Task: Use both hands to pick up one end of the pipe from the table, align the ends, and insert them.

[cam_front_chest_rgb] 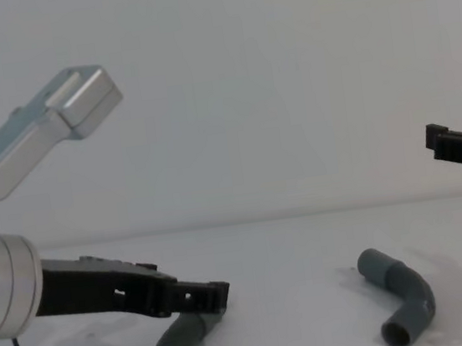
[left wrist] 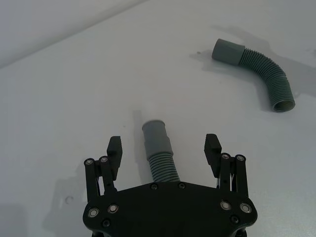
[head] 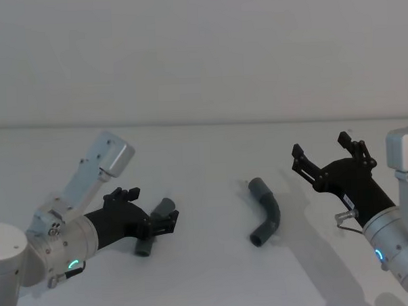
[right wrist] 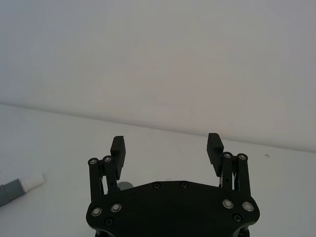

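Looking down from the head view, we see two grey hose pieces lying well apart on the white worktop (head: 210, 285). The straighter piece (head: 165, 208) lies on the left, its long axis slanting: the smooth cuff points away from us and to the right, the other end toward us. The left hand (head: 153, 209) sits low over its middle, spread wide and gripping nothing.

The left wrist view makes that plain. The straighter piece (left wrist: 157, 143) runs out between the fingers (left wrist: 114, 150) with a gap on either side, its open cuff pointing away from the palm.

The bent piece (head: 268, 218) lies near the middle of the worktop. It is elbow-shaped, bend turned to the right, cuff at the far end and open end toward us.

The right hand (head: 320, 148) is on the right, fully open and empty.

The chest view gives heights that the head view flattens. The left hand (cam_front_chest_rgb: 216, 295) is just above the surface with the hose passing beneath it, and the right hand (cam_front_chest_rgb: 451, 144) is held well up.

The right wrist view adds a grey cuff with a white tip (right wrist: 22, 186); we cannot tell which piece it belongs to.
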You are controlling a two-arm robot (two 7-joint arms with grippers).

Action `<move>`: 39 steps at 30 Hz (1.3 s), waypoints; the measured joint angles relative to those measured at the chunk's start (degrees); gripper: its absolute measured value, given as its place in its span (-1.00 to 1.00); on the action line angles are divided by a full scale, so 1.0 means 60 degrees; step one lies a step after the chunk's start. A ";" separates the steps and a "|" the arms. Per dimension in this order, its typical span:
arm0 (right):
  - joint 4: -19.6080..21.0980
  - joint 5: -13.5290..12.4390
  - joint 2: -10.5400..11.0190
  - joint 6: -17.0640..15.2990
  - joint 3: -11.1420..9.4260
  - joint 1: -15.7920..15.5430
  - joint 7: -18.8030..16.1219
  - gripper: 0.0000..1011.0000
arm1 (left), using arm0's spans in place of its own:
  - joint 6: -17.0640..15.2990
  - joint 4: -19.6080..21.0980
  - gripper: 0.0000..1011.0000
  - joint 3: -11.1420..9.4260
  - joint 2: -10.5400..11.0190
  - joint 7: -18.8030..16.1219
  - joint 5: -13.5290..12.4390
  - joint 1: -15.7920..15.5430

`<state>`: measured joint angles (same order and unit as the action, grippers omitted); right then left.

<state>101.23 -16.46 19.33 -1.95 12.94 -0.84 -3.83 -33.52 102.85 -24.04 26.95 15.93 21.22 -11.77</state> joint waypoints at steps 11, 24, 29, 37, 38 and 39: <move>0.0001 0.0000 0.0000 0.0000 0.0000 0.0000 0.0000 0.98 | -0.0083 -0.0374 0.98 -0.0139 -0.0103 0.0248 -0.0096 -0.0222; 0.0000 0.0000 0.0000 0.0000 0.0000 0.0000 0.0000 0.98 | -0.0080 -0.0806 0.98 -0.0248 -0.0328 0.0363 -0.0235 -0.0408; 0.0000 0.0000 0.0000 0.0000 0.0000 0.0000 0.0000 0.98 | -0.0045 -0.0990 0.98 -0.0288 -0.0446 0.0406 -0.0281 -0.0481; 0.0000 0.0000 0.0000 0.0000 0.0000 0.0000 0.0000 0.98 | -0.0005 -0.1251 0.98 -0.0318 -0.0613 0.0455 -0.0334 -0.0575; 0.0000 0.0000 0.0000 0.0000 0.0000 0.0000 0.0000 0.98 | -0.0005 -0.1265 0.98 -0.0318 -0.0622 0.0458 -0.0338 -0.0579; 0.0001 0.0000 0.0000 0.0000 0.0000 0.0000 0.0000 0.98 | -0.0005 -0.1291 0.98 -0.0319 -0.0640 0.0461 -0.0340 -0.0585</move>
<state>101.23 -16.47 19.33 -1.95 12.94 -0.84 -3.83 -33.54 95.11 -25.96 23.11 18.70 19.18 -15.28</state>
